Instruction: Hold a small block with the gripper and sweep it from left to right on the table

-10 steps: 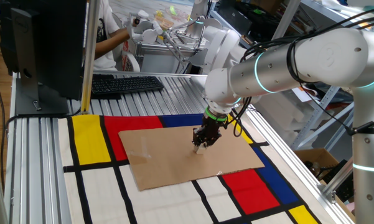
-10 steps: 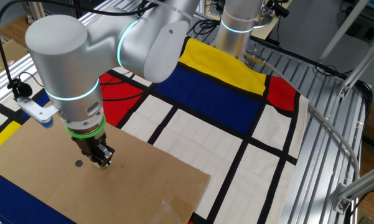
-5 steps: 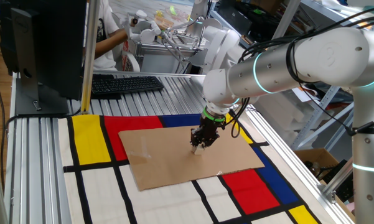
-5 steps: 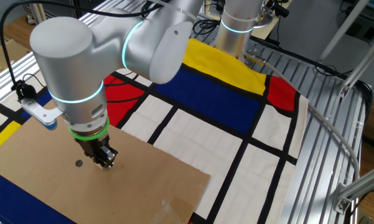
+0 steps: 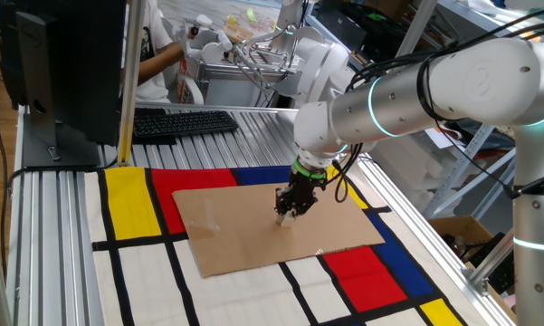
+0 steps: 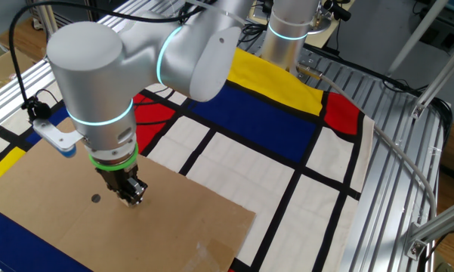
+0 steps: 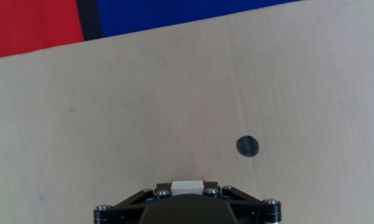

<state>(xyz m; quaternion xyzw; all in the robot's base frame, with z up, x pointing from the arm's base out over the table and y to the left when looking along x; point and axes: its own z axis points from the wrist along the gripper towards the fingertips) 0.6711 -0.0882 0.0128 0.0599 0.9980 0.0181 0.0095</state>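
Note:
The small block (image 7: pixel 187 186) is a pale beige cube pinched between the black jaws at the bottom of the hand view. My gripper (image 5: pixel 286 216) is shut on it and points down at the brown cardboard sheet (image 5: pixel 244 231), with the block at or just above its surface. From the other fixed view the gripper (image 6: pixel 131 198) hangs under the green ring of the silver arm, and the block is hard to make out there. A small dark dot mark (image 7: pixel 247 147) lies on the cardboard ahead and to the right of the block. The table (image 5: pixel 50 217) has aluminium slats around the coloured mat.
A black keyboard (image 5: pixel 181 121) and a monitor (image 5: pixel 63 63) stand at the back of the table. A person (image 5: pixel 158 50) sits behind them. The mat's red (image 5: pixel 367 272), yellow (image 5: pixel 131 204) and white panels surround the cardboard. The dark dot (image 6: pixel 96 199) lies right of the gripper in the hand view.
The gripper, still shut on the block, has slid a little over the cardboard, leftward in one fixed view and rightward away from the dark dot in the other.

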